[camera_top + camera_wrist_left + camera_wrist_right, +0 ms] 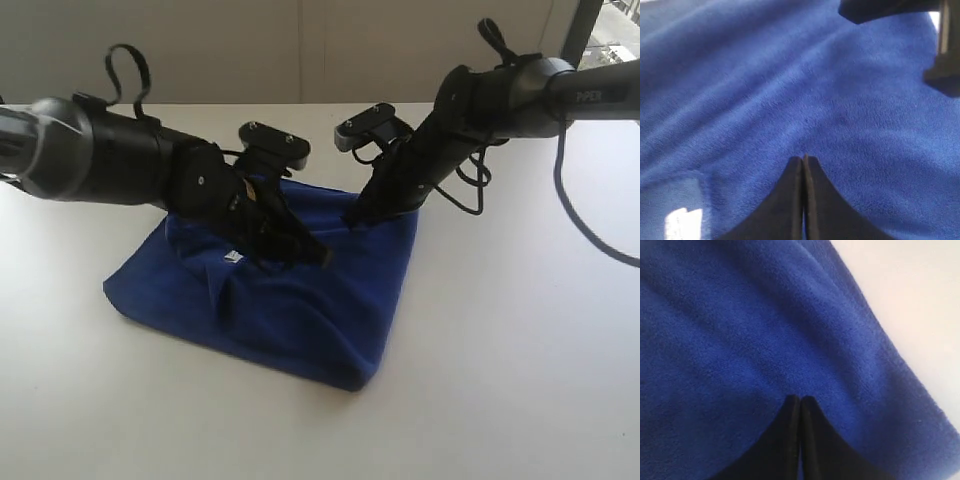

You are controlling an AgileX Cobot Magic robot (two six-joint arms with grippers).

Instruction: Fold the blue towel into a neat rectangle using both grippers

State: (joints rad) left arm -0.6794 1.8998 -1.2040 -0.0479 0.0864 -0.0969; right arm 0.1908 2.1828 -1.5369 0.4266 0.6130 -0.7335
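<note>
Your blue towel lies on the white worktop, just off the middle of the exterior view toward 7 o'clock. It is spread out loose and rumpled, not yet folded. I would judge the main folding still to be done. The cloth bulges and carries soft ridges. The edge at 9 o'clock runs slanted, and the corner at 5 o'clock is rounded rather than square. The small white label shows on the upper surface, toward 10 o'clock from the towel's centre.

Your left gripper reaches in from 9 o'clock and ends over the middle of the towel. Its jaws are clenched tip to tip, and its wrist view shows no cloth between them. Your right gripper comes down from 2 o'clock to the towel's edge at 1 o'clock. It is clenched too, with nothing visibly pinched, and bare worktop shows just beyond the hem in its wrist view. Whether either tip presses on the cloth or hovers just above it, I cannot tell.

What is left, by my reading, is smoothing the bulges and then folding the towel.
</note>
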